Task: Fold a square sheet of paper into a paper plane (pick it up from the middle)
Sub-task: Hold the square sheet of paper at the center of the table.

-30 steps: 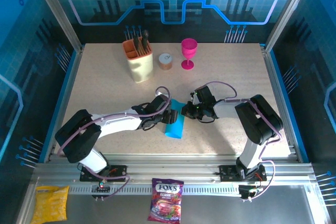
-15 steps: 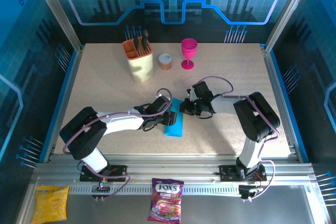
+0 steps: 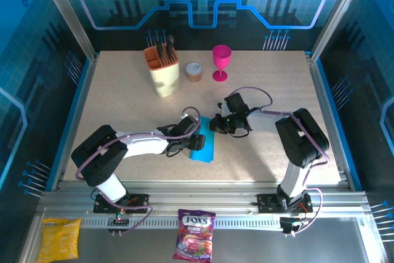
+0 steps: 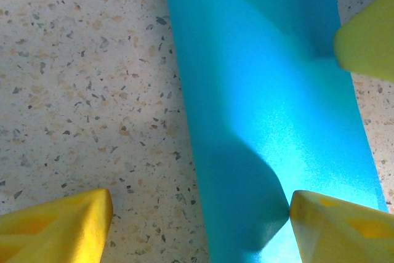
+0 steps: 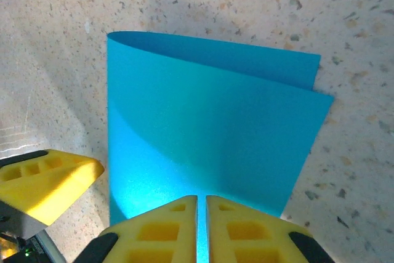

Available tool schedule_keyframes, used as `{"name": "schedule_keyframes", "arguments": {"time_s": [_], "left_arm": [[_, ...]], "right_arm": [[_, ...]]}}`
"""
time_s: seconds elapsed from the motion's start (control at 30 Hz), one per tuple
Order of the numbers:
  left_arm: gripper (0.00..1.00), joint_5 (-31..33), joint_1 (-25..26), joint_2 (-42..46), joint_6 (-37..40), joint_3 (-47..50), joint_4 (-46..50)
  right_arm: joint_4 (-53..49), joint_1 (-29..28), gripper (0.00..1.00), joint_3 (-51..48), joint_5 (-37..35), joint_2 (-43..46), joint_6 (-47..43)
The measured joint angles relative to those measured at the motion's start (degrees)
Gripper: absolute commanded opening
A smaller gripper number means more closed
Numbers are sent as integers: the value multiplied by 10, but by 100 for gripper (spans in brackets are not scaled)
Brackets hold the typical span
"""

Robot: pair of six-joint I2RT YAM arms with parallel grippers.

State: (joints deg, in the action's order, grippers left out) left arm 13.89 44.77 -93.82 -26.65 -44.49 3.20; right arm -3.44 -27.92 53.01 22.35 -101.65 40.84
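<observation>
The square sheet of paper [image 3: 203, 150] lies folded in half on the speckled table, bright cyan, its upper layer bowed up along the far edge [image 5: 209, 127]. My left gripper [image 3: 196, 140] is open wide across the sheet's left long edge [image 4: 200, 226]. One yellow fingertip [image 4: 335, 223] touches the paper [image 4: 265, 90] and the other stands on bare table. My right gripper [image 3: 214, 125] is shut, with just a sliver between its fingers [image 5: 202, 214]. Its tips sit over the far end of the paper, and nothing shows pinched between them.
At the back stand a cream cup of utensils [image 3: 163, 69], a small jar [image 3: 194, 71] and a pink goblet [image 3: 221, 61]. A purple candy bag [image 3: 194, 243] and a yellow snack bag [image 3: 58, 238] lie beyond the near rail. Metal frame posts edge the table.
My right gripper has slid a little left and farther from the bases along the paper. The sheet has shifted slightly toward the near left. The left gripper stays open but has come down.
</observation>
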Motion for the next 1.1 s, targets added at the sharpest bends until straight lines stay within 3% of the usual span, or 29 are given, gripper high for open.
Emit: {"name": "schedule_keyframes", "arguments": {"time_s": [0.3,1.1], "left_arm": [[77,0,0,0,-20,2,-4],[77,12,-1,2,-73,2,-18]], "right_arm": [[-16,44,15,-3,-29,95,0],[1,57,15,-74,-39,97,12]]}}
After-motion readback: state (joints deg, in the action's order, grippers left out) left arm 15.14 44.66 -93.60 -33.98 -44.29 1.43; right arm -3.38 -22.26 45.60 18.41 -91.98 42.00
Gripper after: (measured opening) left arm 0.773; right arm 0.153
